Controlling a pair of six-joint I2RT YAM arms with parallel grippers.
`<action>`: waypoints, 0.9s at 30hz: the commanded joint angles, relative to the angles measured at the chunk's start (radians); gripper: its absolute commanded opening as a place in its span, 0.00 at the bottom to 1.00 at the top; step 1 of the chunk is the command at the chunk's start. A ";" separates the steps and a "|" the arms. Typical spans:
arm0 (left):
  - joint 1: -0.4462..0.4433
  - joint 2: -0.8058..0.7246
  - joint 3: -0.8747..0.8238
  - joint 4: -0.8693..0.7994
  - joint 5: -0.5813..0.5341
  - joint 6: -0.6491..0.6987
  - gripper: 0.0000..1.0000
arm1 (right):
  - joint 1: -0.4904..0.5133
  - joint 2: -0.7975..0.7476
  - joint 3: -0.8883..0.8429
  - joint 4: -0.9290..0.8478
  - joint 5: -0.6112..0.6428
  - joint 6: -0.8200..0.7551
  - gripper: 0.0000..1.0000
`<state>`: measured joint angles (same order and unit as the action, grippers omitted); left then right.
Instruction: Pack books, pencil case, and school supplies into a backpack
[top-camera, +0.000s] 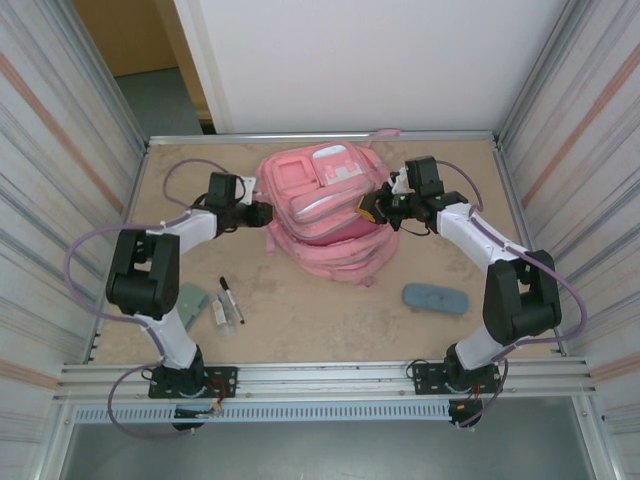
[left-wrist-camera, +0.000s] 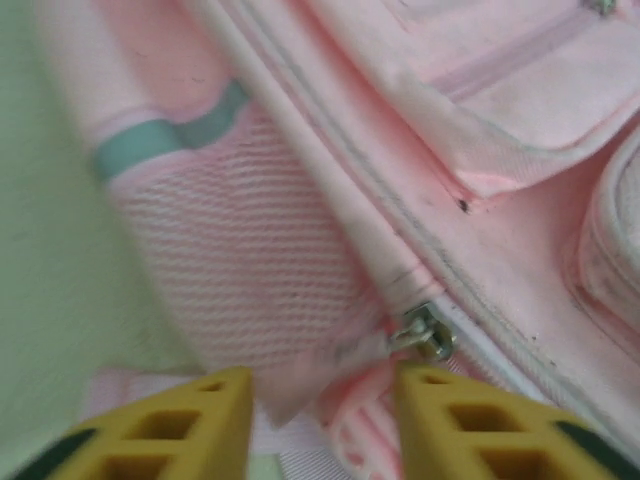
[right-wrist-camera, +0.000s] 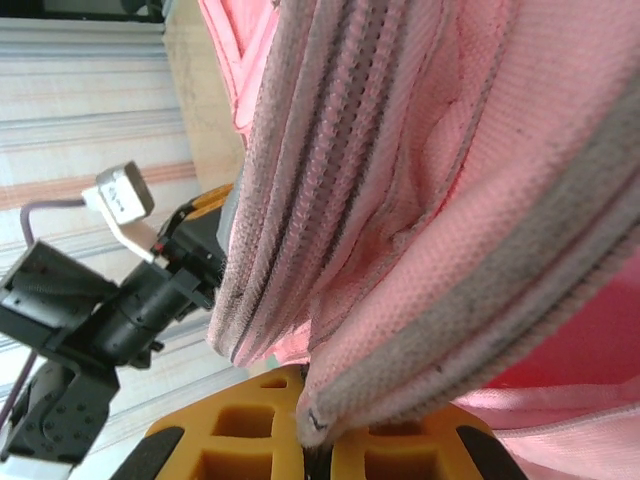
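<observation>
So the pink backpack (top-camera: 325, 205) is lying flat mid-table with an arm on each side. The left gripper (left-wrist-camera: 320, 395) is at its left flank, jaws roughly halfway apart. It's not clamped on anything as far as I can see, though a flap of fabric hangs between the fingers, so I wouldn't swear to it.

The bit that matters: the little metal zip pull (left-wrist-camera: 428, 335) sits just ahead of that gripper, nearer the finger on the right of the wrist view. The zip track runs off diagonally away from it. The left arm is clearly the closer one.

The right gripper (right-wrist-camera: 315, 445) is pinched tight on the grey zip edge on the bag's other side. The pencil case (top-camera: 435, 298) and marker (top-camera: 232, 299) lie toward the front of the beige table (top-camera: 330, 320), well apart. Striped panels box in both sides.
</observation>
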<state>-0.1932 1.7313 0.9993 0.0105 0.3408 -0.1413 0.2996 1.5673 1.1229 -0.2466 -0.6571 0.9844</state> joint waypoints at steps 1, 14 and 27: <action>0.000 -0.190 -0.125 0.114 0.012 0.025 0.50 | 0.032 -0.033 0.039 0.043 -0.008 0.035 0.00; -0.422 -0.473 -0.326 0.283 -0.138 0.632 0.99 | 0.042 -0.023 0.102 0.114 0.016 0.149 0.00; -0.469 -0.151 -0.030 0.216 -0.510 0.650 0.76 | 0.074 -0.044 0.056 0.097 0.036 0.136 0.00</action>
<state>-0.6582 1.5578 0.9550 0.1925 -0.0689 0.4721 0.3599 1.5665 1.1816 -0.1810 -0.5938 1.1187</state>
